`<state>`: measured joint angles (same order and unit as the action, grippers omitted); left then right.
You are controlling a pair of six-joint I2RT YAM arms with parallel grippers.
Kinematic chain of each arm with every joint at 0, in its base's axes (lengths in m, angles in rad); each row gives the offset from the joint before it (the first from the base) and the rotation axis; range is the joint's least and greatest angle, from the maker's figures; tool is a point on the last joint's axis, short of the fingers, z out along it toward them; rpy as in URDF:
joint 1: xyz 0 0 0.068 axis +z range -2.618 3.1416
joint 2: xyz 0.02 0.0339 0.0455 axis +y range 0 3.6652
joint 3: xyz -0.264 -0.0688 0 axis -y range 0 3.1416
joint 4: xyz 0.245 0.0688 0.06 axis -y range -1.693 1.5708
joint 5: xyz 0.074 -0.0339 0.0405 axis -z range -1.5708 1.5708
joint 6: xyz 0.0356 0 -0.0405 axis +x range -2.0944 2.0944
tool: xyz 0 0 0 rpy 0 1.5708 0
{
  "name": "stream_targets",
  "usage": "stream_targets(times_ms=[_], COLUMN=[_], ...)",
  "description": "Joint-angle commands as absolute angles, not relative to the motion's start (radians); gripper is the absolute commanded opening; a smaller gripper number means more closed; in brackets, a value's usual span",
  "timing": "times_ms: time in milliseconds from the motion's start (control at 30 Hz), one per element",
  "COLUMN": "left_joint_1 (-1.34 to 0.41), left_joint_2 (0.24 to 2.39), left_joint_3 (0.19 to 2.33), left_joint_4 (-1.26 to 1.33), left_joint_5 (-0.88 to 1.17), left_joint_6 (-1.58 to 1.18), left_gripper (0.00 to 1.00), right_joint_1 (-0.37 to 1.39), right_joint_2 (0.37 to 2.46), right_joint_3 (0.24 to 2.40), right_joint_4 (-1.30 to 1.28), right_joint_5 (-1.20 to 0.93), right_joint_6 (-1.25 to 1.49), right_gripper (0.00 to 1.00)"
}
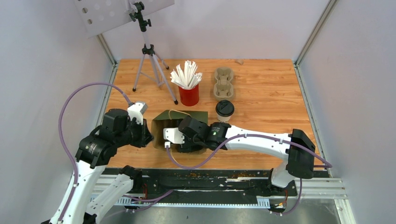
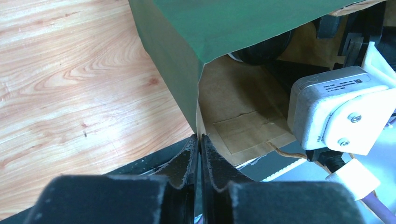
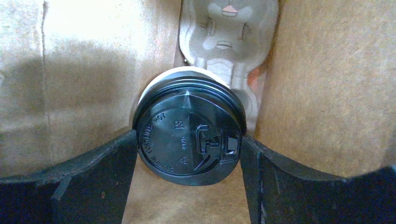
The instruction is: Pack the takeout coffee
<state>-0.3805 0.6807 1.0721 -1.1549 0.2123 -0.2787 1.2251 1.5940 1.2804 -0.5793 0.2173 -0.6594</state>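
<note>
A green paper bag (image 1: pixel 187 116) with a brown inside lies on its side near the table's front edge, its mouth toward the arms. My left gripper (image 2: pixel 200 140) is shut on the bag's rim at the left corner of the mouth. Deep in the bag, my right gripper (image 3: pixel 189 145) is shut on a takeout coffee cup (image 3: pixel 187 126), one finger against each side of its black lid. That lid (image 2: pixel 261 49) also shows in the left wrist view. A second lidded coffee cup (image 1: pixel 224 111) stands upright just beyond the bag on the right.
A red cup of white straws (image 1: pixel 189 93) and a beige pulp tray (image 1: pixel 224 84) stand behind the bag. A tripod (image 1: pixel 149 60) stands at the back left. Pulp tray shapes (image 3: pixel 229 37) show behind the held cup. The right wrist's white housing (image 2: pixel 336 112) covers part of the bag's mouth.
</note>
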Motion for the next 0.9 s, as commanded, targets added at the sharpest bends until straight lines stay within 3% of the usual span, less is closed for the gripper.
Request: stream_targets(times_ms=[0,167,867], left_joint_1=[-0.383,-0.383,-0.383], left_joint_2=[0.672,0.674,0.693], left_joint_3=[1.060,1.054,1.067], left_joint_4=[-1.109,-1.089,-1.102], left_joint_5=[0.242,0.267,0.261], left_joint_6=[-0.270,-0.280,-0.290], left_gripper=[0.07,0.00,0.00], right_joint_1=[1.225,1.226,1.224], right_joint_2=[1.610,1.608,1.531], right_joint_3=[1.329,1.313,1.259], right_joint_4=[-0.564,-0.533,-0.489], right_joint_5=[0.270,0.300,0.281], right_joint_6=[-0.663,-0.655,-0.580], right_gripper=[0.57,0.58,0.57])
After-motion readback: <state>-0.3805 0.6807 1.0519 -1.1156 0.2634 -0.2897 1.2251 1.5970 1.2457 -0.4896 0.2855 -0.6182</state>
